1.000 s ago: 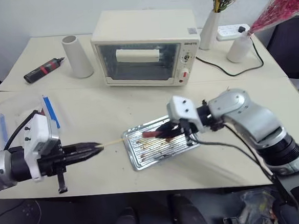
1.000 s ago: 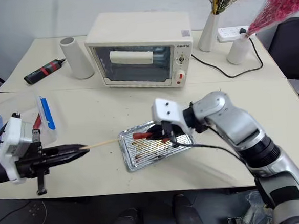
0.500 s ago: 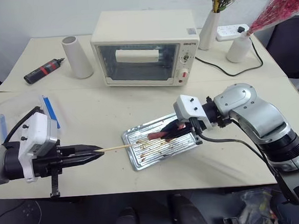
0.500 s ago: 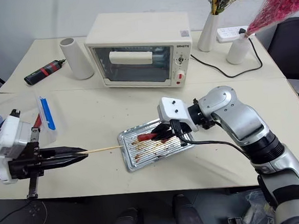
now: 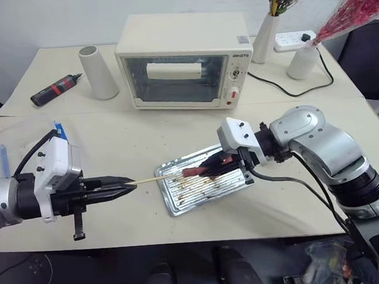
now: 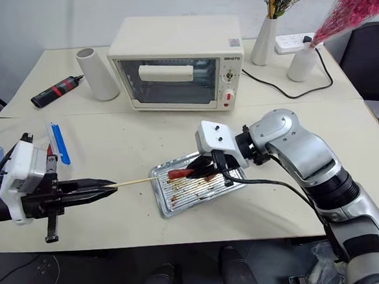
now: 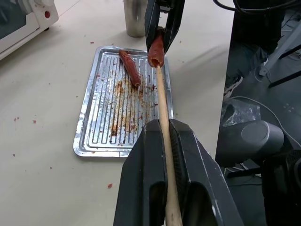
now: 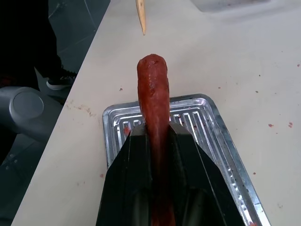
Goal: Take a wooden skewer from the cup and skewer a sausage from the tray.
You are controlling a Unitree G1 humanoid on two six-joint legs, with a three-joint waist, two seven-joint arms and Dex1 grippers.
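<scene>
No clean reads. Toaster oven [image 5: 184,59] has a small brand print on its front panel's top right corner plus marks around the knob, possibly letters, too small to make out.

An office-like test room set up as a mock kitchen: pale tables [image 5: 176,133] pushed together, a toaster oven [image 5: 184,59] and power strip [image 5: 293,39] beyond both grippers, dried-flower vases [image 5: 265,38], a black office chair [image 5: 369,58] at the right.

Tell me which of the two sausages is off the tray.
The brighter red-orange sausage, clamped in the right gripper above the tray. The darker sausage lies on the tray's ridged bottom.
</scene>
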